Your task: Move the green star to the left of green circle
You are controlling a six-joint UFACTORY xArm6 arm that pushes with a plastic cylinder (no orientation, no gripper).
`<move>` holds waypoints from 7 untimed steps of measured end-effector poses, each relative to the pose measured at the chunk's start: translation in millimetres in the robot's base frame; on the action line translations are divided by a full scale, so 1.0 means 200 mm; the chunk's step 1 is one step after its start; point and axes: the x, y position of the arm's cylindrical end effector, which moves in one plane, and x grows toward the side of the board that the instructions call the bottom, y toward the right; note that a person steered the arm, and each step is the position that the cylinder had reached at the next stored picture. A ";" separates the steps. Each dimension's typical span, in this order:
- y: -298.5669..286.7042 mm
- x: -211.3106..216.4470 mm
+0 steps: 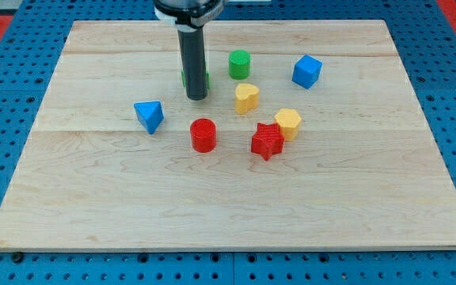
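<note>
Looking down at the wooden board [93, 198], I see my rod [193, 63] standing upright in the far middle, with my tip [197, 98] resting on the wood. There are no jaws on this rig, only the bare rod, so nothing is clamped. The green star [205, 80] is almost wholly hidden behind the rod; only slivers of green show at the rod's left and right edges, so I cannot make out its shape, and it seems to be touching the rod just beyond my tip. The green circle [239, 64] stands to the right of the rod and a little farther away, close by but apart from the star. Near it, a yellow heart [246, 97] sits just right of my tip. A blue cube [307, 71] lies far right. A blue triangular block [149, 115] sits to the left. Nearer me are a red cylinder [203, 134], a red star [267, 141] and a yellow hexagon [288, 123], the last two touching.
</note>
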 end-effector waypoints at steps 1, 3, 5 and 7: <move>0.04 0.06; 0.03 -0.13; -0.18 -0.27; -0.05 -0.20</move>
